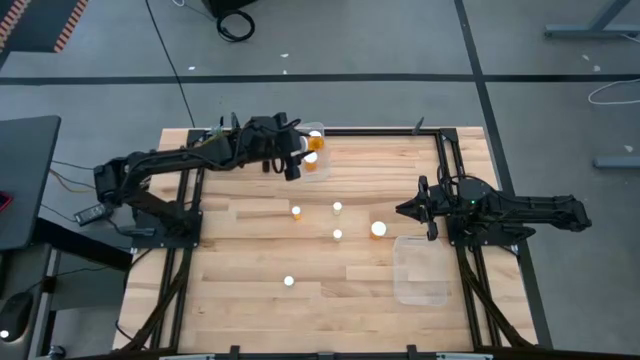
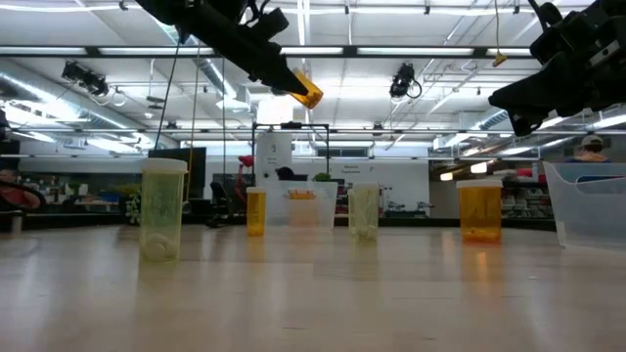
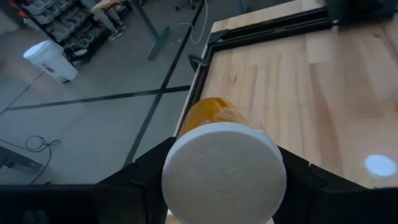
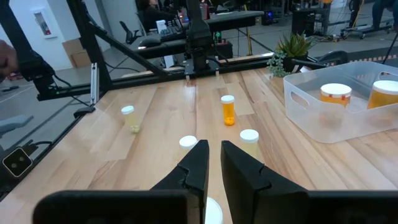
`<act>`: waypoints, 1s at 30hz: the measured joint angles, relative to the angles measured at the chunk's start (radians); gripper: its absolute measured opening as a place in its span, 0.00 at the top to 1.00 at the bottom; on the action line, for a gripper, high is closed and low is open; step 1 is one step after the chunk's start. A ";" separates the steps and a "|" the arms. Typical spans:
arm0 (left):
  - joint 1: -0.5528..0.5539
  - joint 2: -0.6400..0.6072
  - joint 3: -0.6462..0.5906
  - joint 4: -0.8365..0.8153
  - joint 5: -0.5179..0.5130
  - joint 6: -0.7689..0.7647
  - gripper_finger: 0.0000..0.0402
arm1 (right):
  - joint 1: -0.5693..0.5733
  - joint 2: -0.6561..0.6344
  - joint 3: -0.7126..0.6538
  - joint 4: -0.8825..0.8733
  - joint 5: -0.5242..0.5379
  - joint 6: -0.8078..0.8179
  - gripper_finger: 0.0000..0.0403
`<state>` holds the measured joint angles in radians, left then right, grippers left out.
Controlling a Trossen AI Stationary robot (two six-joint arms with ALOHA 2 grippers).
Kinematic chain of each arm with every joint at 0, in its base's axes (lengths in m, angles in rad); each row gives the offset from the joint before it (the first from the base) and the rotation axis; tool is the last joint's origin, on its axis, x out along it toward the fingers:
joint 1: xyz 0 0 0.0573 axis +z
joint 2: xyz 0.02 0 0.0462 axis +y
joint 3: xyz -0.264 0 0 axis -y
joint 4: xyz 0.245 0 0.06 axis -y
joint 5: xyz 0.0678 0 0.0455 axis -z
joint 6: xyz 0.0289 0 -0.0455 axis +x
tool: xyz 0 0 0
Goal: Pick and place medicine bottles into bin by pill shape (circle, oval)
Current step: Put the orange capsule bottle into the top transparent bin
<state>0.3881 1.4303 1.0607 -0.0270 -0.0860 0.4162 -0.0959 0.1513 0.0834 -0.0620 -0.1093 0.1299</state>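
Fingers of the left tool (image 3: 217, 186) are clamped on an orange medicine bottle (image 3: 219, 155), its white cap facing the wrist, held tilted well above the far edge of the worktop (image 1: 250, 290) beside the clear bin (image 4: 348, 112) that already has two bottles in it. Five more bottles stand upright mid-worktop, one of them (image 1: 378, 229) near the right tool (image 4: 214, 163), which hangs off the surface at the right side with its fingers nearly together and holding nothing. No label or writing on any bottle can be read.
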 joint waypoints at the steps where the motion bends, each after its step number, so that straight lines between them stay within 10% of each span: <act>1: 0.004 0.009 0.000 0.019 0.000 0.001 0.48 | 0.000 0.000 0.000 0.000 0.000 0.000 0.88; 30: 0.139 0.150 0.091 0.068 0.005 -0.065 0.49 | 0.000 0.000 0.000 0.000 0.000 0.000 0.88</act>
<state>0.5274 1.5804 1.1518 0.0408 -0.0814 0.3511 -0.0959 0.1513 0.0834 -0.0619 -0.1093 0.1299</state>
